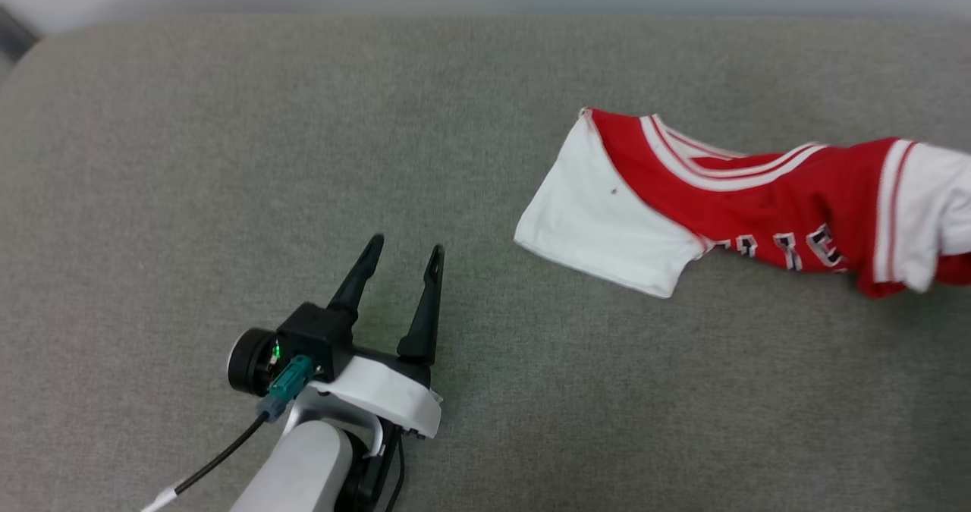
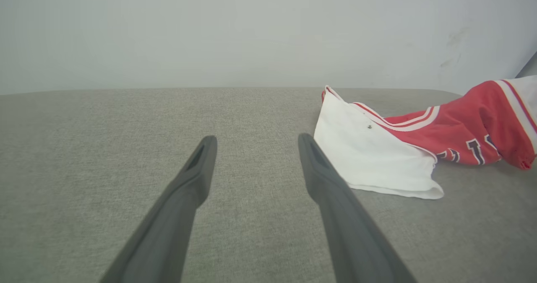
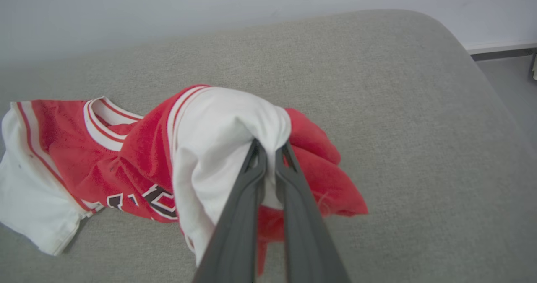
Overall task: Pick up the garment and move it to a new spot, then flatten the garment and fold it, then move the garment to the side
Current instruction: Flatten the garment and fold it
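The garment (image 1: 758, 201), a red jersey with white sleeves and striped collar trim, stretches across the right of the grey cushion. Its left white sleeve (image 1: 599, 216) lies flat, while the right end lifts off toward the picture's edge. In the right wrist view my right gripper (image 3: 270, 146) is shut on the bunched white sleeve of the garment (image 3: 126, 157), raising that end above the cushion. My left gripper (image 1: 402, 250) stands open over bare cushion, well to the left of the garment (image 2: 419, 149), with nothing between its fingers (image 2: 197, 178).
The grey cushioned surface (image 1: 227, 155) spreads wide to the left and front. Its rounded right edge (image 3: 482, 73) drops to a grey floor by a pale wall. A pale wall (image 2: 251, 31) runs behind the cushion.
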Controlling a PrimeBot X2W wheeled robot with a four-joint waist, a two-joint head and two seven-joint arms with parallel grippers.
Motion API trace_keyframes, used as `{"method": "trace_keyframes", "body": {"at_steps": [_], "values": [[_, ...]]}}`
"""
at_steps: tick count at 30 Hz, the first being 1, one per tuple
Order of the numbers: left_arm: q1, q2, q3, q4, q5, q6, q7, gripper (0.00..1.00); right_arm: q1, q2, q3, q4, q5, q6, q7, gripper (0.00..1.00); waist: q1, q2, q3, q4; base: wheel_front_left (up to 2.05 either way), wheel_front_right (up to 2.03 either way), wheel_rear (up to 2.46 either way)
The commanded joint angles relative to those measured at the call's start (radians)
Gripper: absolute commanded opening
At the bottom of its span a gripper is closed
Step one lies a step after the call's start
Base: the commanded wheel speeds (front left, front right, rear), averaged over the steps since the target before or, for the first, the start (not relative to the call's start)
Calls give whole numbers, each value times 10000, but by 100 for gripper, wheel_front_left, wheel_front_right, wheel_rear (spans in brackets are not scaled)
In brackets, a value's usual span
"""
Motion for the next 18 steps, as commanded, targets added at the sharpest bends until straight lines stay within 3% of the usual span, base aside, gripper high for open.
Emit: {"method": "trace_keyframes", "body": {"at_steps": [1, 4, 5, 6, 7, 12, 18], "values": [[-211, -20, 6, -45, 95, -46, -41, 100, -322, -62, -144, 202, -57, -5, -147, 0, -1, 0, 653, 161, 0, 0, 0], [-450, -29, 30, -62, 151, -100, -56, 100, -786, -172, -684, 980, -316, -5, -740, 0, -1, 0, 1091, 234, 0, 0, 0], [-531, -49, 35, -54, 174, -124, -58, 100, -895, -182, -821, 1233, -399, -5, -1025, 14, -1, 0, 1176, 258, 0, 0, 0], [-570, -61, 36, -28, 176, -144, -68, 100, -958, -100, -948, 1500, -491, -5, -1302, 46, -1, 0, 1218, 276, 0, 0, 0], [-593, -65, 51, -2, 169, -145, -75, 100, -965, -63, -1014, 1737, -633, -5, -1577, 100, -1, 0, 1242, 291, 0, 0, 0], [-606, -110, 179, 106, 211, -151, -98, 100, -762, 126, -1122, 2421, -1020, -7, -3317, 100, -1, 0, 1011, 277, 0, 0, 0], [-123, -82, 359, 245, 187, -104, -111, 100, 184, 399, -982, 2228, -1697, -5, -5643, 100, -1, 0, -16, 86, 0, 0, 0]]}}
